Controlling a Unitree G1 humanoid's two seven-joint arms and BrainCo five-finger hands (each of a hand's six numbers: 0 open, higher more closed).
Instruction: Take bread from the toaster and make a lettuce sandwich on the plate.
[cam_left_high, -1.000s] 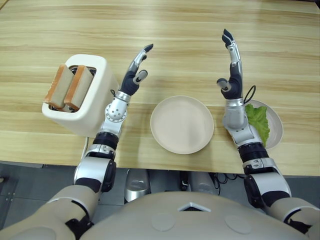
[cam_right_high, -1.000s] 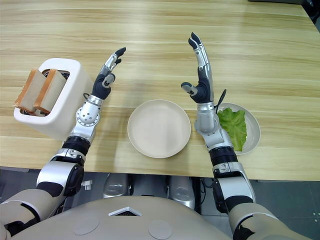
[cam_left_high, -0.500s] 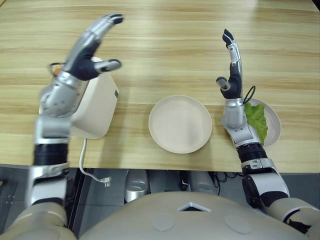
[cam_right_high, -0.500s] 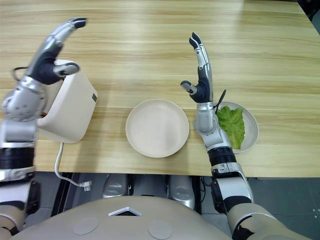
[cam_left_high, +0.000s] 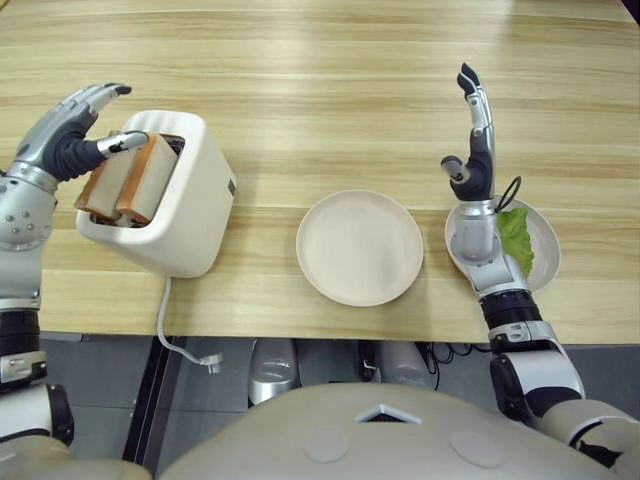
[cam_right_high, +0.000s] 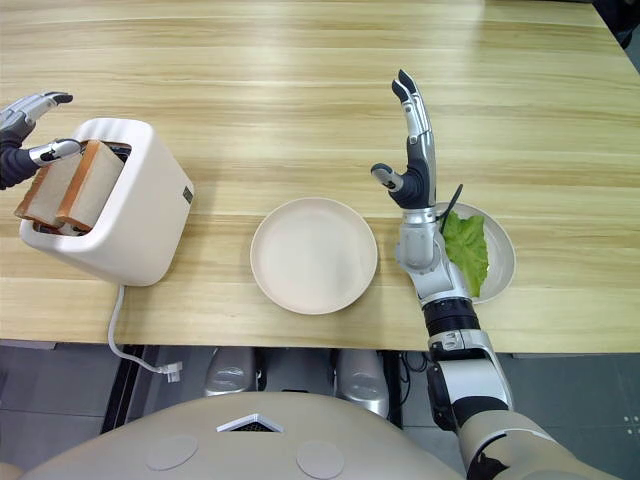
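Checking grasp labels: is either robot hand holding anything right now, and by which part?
Nothing is held. The left robot hand is open beside the bread in the toaster; the right robot hand is open, empty.

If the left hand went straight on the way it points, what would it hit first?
Probably the leftmost bread slice in the toaster, just ahead of the left hand, though depth is unclear.

Your left hand (cam_left_high: 62, 142) hangs open over the toaster's (cam_left_high: 190, 215) left side, thumb tip right at the top of two bread slices (cam_left_high: 128, 180) standing in its slots. Your right hand (cam_left_high: 474, 155) stands open, fingers up; the plate (cam_left_high: 360, 250) lies to its left, and lettuce (cam_left_high: 516, 236) sits on a small dish (cam_left_high: 546, 250) just beside its wrist.
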